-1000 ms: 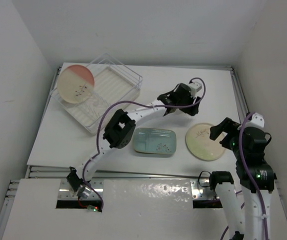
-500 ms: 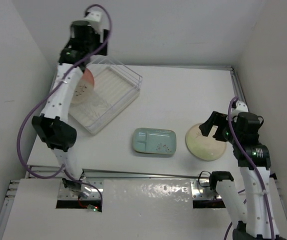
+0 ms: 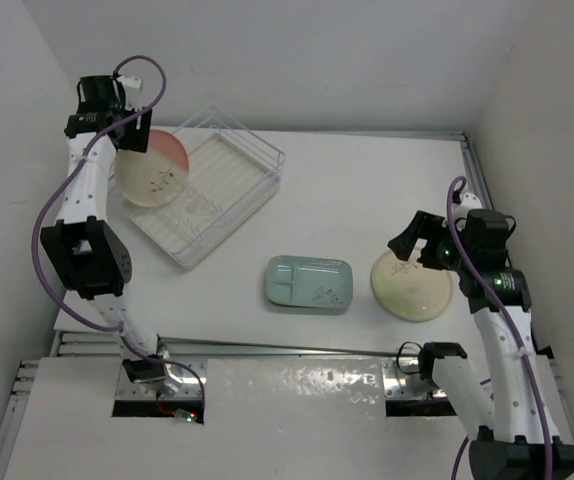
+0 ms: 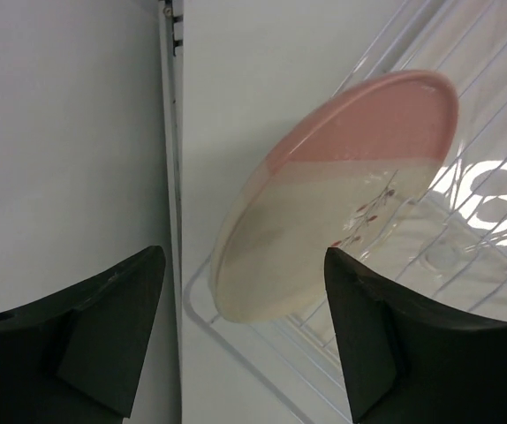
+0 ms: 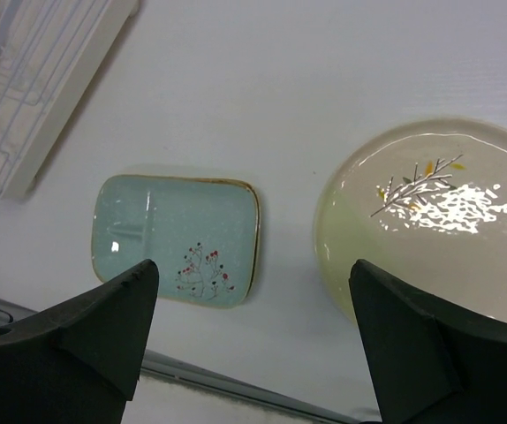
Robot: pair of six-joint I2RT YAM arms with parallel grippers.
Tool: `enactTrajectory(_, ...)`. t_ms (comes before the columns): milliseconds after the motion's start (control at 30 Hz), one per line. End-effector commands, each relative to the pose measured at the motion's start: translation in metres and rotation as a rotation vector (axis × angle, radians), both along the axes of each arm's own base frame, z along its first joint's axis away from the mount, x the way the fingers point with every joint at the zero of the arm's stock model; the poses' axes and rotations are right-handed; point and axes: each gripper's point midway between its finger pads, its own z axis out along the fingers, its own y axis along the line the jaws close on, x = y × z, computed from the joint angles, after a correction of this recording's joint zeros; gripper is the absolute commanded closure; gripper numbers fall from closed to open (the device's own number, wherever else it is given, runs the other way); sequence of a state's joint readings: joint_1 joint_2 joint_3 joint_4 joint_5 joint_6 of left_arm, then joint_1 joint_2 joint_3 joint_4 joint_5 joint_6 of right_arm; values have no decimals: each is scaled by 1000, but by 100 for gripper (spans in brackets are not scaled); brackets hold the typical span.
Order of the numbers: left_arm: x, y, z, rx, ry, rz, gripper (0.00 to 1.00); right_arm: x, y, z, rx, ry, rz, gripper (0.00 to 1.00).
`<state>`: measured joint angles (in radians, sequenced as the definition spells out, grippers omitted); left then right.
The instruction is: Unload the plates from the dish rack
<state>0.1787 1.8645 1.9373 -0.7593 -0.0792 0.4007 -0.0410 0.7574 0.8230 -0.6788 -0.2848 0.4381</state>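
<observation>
Plate in the rack: round cream plate with a salmon-pink segment and small dark sprig marks [image 3: 152,168], standing tilted on its edge at the far-left corner of the rack, pink part uppermost.
Dish rack: white wire rack with open sides and a ribbed whitish base [image 3: 235,178], on the far-left part of the table; no other plate shows in it.
Left gripper: [image 4: 245,340] fingers spread wide and holding nothing; it sits high at the rack's far-left corner, pointed at the pink-and-cream plate.
Plate against left gripper: in the wrist view the plate's lower rim falls in the gap between the two dark fingers; it seems to lie beyond the tips and untouched, though depth is hard to judge.
Plates on the table: pale teal rounded-rectangular divided plate [image 3: 310,282] flat near the front middle; just beside it on the right, apart, a round cream plate with a sprig mark [image 3: 412,285].
Right gripper: [image 5: 253,353] wide open and empty, hanging above the cream plate.
Surface: white table [image 3: 367,190].
</observation>
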Motion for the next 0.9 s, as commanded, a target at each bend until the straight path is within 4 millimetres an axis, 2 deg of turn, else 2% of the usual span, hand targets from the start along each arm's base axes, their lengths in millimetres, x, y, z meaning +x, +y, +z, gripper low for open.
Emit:
enactTrajectory(0,7,21,-6,-1,5,-37,30,2,4,7,26,-43,2,13)
enactTrajectory(67,10,15,-25,-33,51,-91,37,-1,2,2,24,-32,-13,13)
enactTrajectory(100,13,10,-35,-55,65,-118,44,-2,2,0,23,-31,-18,13)
enactTrajectory(200,20,4,-54,-106,80,-160,57,-4,1,1,22,-29,-23,14)
enactTrajectory(267,22,-5,-57,-141,83,-209,59,-6,1,2,21,-21,-22,15)
enactTrajectory(367,24,-10,-57,-141,71,-259,71,-8,1,8,19,-28,-19,16)
enactTrajectory(400,24,-10,-53,-135,62,-266,84,-9,2,11,19,-41,-13,16)
enactTrajectory(467,23,-10,-45,-120,49,-286,95,-9,5,15,28,-57,0,16)
enactTrajectory(500,21,-11,-34,-101,24,-300,99,-10,5,15,33,-62,-3,16)
enactTrajectory(633,15,-14,1,-43,-59,-344,100,-11,4,15,32,-76,-13,17)
enactTrajectory(767,5,-33,38,-38,-153,-438,100,-9,4,14,37,-76,-16,18)
enactTrajectory(867,2,-42,48,-58,-188,-476,100,-6,5,18,41,-88,-13,19)
